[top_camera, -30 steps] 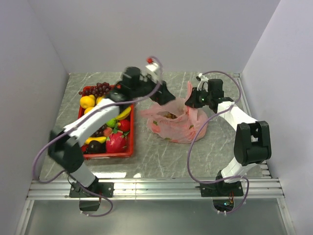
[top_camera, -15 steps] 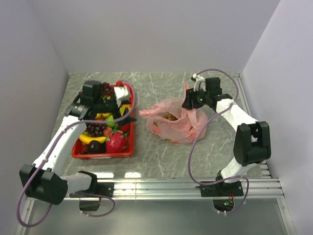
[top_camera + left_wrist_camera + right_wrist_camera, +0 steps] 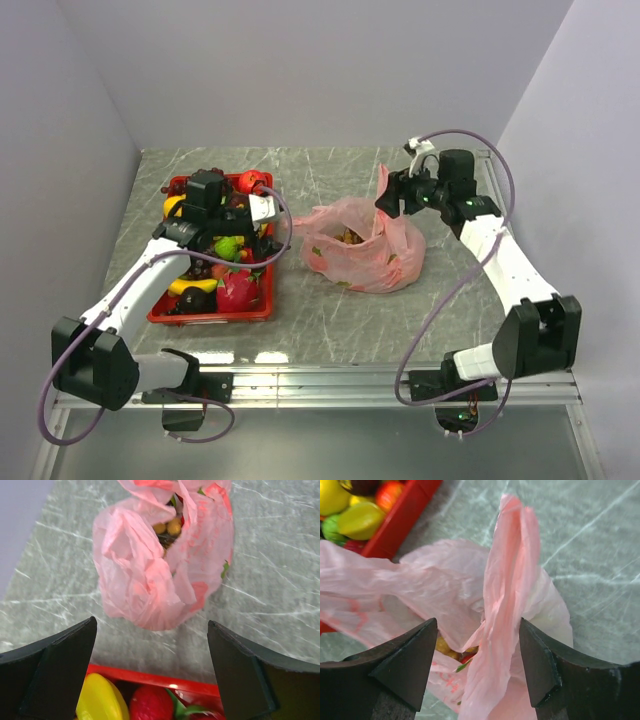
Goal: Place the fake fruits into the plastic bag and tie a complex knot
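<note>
Between the fingers of the right pincer [image 3: 477,630] stands one upright strip of pink film [image 3: 510,570], a raised edge of the bag [image 3: 365,250]. The jaws sit apart on either side of it, and whether either pad touches the film cannot be told. Over the right edge of the tray [image 3: 215,317] the left pincer [image 3: 151,627] is spread wide with nothing in it, facing the bag across a band of table [image 3: 330,330].

One bag, one tray, two arms. The bag lies on the table just right of the tray, between the two pincers, its mouth gaping upward. Two tan berries [image 3: 174,526] show in that mouth from the left wrist, and a scrap of green [image 3: 225,570] shows at the bag's side; anything else inside is veiled by crumpled film. The tray is heaped with fruits [image 3: 225,270]. From above, one pink dragon fruit [image 3: 238,290], one red apple [image 3: 250,182], one green fruit [image 3: 228,247] and several yellow ones [image 3: 174,207] can be picked out. The left arm covers the middle of the heap, so no full count is possible.

The left arm runs from its base along the tray's near-left side, then bends right above it. The right arm rises from its base, folds at an elbow near the right wall and reaches leftward to the bag's far-right edge.
</note>
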You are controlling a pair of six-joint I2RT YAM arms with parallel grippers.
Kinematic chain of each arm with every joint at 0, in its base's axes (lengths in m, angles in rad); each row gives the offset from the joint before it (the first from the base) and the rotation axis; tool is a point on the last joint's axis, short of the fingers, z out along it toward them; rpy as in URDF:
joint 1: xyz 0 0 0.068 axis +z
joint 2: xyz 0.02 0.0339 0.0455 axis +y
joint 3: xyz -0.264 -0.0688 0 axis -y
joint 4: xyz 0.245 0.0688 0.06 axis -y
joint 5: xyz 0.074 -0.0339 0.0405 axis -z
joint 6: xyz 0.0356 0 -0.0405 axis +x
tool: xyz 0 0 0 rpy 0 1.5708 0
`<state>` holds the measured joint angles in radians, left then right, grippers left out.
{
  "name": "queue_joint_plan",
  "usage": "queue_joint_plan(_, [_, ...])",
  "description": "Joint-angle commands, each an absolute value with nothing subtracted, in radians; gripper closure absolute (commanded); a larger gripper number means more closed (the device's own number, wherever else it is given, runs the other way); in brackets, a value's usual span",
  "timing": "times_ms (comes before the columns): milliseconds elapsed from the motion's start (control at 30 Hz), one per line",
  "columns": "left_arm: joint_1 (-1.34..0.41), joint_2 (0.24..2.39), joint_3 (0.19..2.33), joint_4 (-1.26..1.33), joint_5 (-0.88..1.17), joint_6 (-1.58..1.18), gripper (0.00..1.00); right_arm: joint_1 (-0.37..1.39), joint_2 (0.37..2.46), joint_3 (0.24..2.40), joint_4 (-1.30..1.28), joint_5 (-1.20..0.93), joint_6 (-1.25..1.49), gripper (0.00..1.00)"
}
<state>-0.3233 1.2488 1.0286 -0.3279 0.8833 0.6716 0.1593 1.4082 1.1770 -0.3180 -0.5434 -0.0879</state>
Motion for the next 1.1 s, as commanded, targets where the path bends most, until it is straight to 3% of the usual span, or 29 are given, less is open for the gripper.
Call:
queue_joint_plan(0, [-0.333,1.25,1.054,-0.212,0.928,0.712,0.03,0.164,1.332,1.171,-0.279,-0.563,-0.107,0.26])
queue_joint_plan(333, [-0.371,1.238,1.095,-0.271,0.976,0.807,0.19,0.236,1.235,1.196,-0.169,-0.653,-0.184,0.27])
queue_joint_plan(633, [-0.402,1.267,1.126,-0.302,0.976,0.788,0.65,0.379,1.403,1.178,-0.091,-0.716,-0.141,0.36])
queue_joint_plan(733, [-0.408,1.282,1.141,-0.324,0.976,0.798,0.74,0.399,1.492,1.18,-0.003,-0.703,-0.065,0.44])
queue_joint_plan(767, [-0.411,1.287,1.141,-0.325,0.974,0.798,0.76,0.4,1.541,1.184,0.03,-0.698,-0.043,0.54])
queue_joint_plan(867, [-0.419,1.295,1.141,-0.311,0.962,0.779,0.85,0.405,1.624,1.197,0.054,-0.722,0.039,0.67])
queue_joint_plan(1067, [-0.425,1.361,1.146,-0.148,0.888,0.556,1.0,0.443,1.643,1.109,0.072,-0.804,0.092,0.79])
